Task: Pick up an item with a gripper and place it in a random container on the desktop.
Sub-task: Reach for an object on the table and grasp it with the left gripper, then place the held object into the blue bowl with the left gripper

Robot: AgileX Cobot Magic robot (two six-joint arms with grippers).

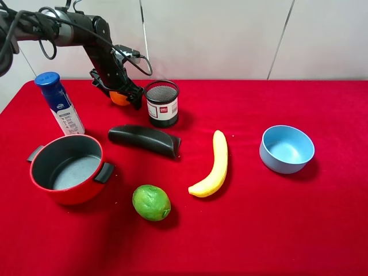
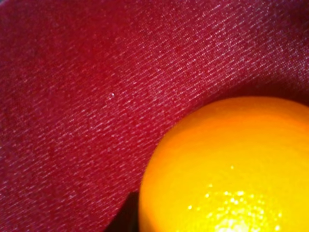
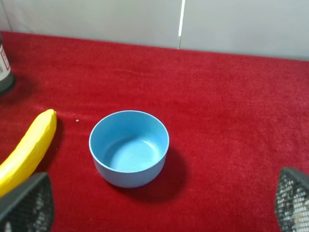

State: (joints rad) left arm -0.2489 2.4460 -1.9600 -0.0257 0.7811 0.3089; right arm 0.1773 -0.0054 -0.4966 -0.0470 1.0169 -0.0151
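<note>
Orange (image 1: 119, 98) far left on red cloth (image 1: 259, 230), between left gripper (image 1: 119, 95) jaws, just beside mesh cup (image 1: 161, 102); cannot tell whether pinched. Right gripper (image 3: 159, 200) spread wide, facing light blue bowl (image 3: 129, 147).

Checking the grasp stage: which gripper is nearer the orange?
Left. The left gripper straddles the orange beside the mesh cup; the right gripper, open, faces the blue bowl on the opposite side.

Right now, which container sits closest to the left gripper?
The black mesh cup, right beside the left gripper; the red pot and blue bowl stand farther off.
</note>
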